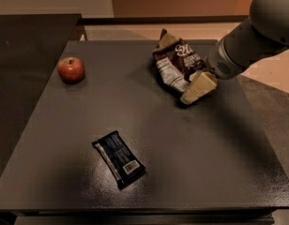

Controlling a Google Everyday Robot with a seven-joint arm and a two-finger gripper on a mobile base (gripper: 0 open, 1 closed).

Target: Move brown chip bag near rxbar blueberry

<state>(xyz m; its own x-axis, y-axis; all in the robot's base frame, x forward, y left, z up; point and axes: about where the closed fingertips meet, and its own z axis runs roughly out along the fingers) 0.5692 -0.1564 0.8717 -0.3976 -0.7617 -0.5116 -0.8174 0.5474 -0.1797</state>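
The chip bag (pixel 177 62) lies crumpled in the upper right of the frame, towards the far edge of the dark surface (pixel 205 163). Its brown face with white lettering is turned up, and a pale panel shows along its lower left side. One tan corner points towards the top of the frame.

The end effector (pixel 199 86) sits at the bag's lower right edge, touching or overlapping it. Only a cream-coloured part shows against the bag. Whether it is wide or narrow cannot be told from this view, but it is not yet gripping the bag. The grey arm (pixel 250 36) reaches in from the upper right corner of the frame.

The bar (pixel 119 159) lies flat in the lower left centre, well apart from the bag. It is set diagonally, with its white label patch at the lower right end.

A red apple (pixel 71 70) stands upright at the left of the frame, near the surface's left edge, apart from both bag and bar.
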